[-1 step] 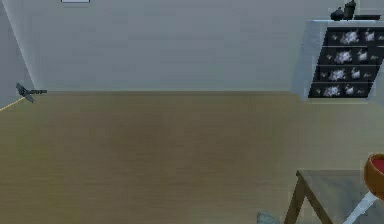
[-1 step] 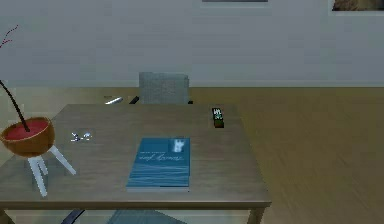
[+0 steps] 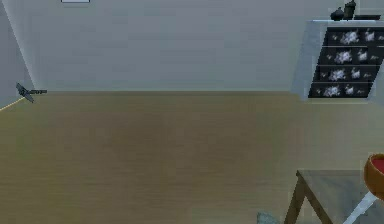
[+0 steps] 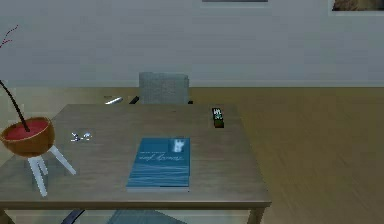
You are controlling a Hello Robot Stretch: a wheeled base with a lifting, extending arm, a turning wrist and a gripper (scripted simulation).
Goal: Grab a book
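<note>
claw: cannot tell its state. arm side view: blue book [image 4: 160, 164] on table [image 4: 225, 150].

No legible text, number or sign found. The blue book [image 4: 160, 163] on the wooden table [image 4: 225, 155] carries pale marks on its cover, too small to read.

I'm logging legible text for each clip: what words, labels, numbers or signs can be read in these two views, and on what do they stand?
No text can be read.
Cover of the blue book, lying on the wooden table: pale marks, too small to read.
Top of the dark remote: too small to tell.
Drawer fronts of the cabinet: black-and-white pattern, no letters to make out.
</note>
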